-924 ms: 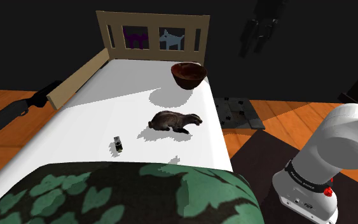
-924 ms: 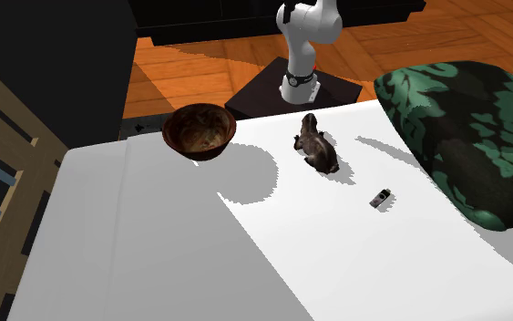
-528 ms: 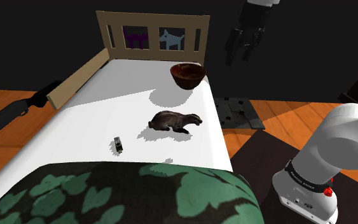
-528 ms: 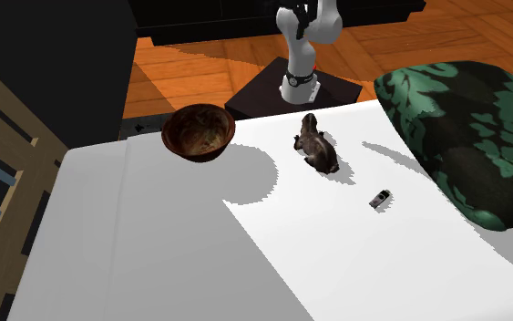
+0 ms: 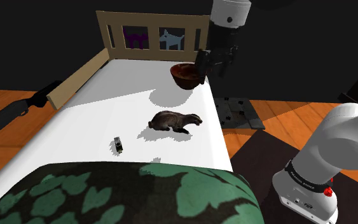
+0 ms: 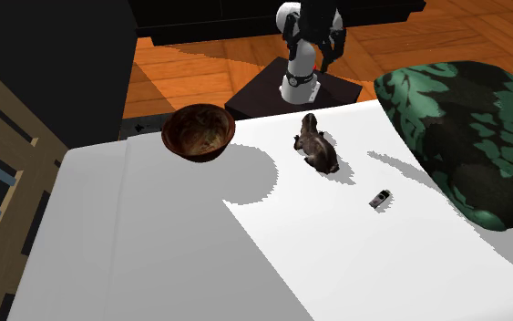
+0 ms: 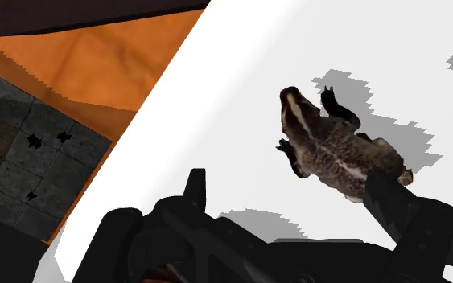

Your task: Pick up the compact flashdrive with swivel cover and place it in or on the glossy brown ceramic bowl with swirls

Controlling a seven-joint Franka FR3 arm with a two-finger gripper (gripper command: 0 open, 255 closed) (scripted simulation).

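The flash drive (image 5: 117, 144) is a small dark stick with a pale cover, lying on the white bed (image 5: 95, 121) near the green blanket; the second exterior view has the flash drive (image 6: 383, 198) too. The glossy brown bowl (image 5: 187, 75) stands at the bed's far corner by the headboard, also seen as the bowl (image 6: 199, 133). My gripper (image 5: 211, 69) hangs in the air just beside the bowl, over the bed's edge, far from the drive. In the wrist view the gripper (image 7: 285, 177) is open, its fingers (image 7: 194, 186) apart with nothing between them.
A brown badger figure (image 5: 174, 120) lies mid-bed between bowl and drive, under the gripper in the wrist view as the badger (image 7: 337, 149). A green leaf-patterned blanket (image 5: 126, 194) covers the near end. A wooden headboard (image 5: 152, 35), a grey tiled block (image 5: 234, 113) and a long gun (image 5: 12, 114) lie around.
The gripper has come down and toward the shoulder view's left, from high over the floor to beside the bowl. Its shadow on the bed shifted. The objects have not moved.
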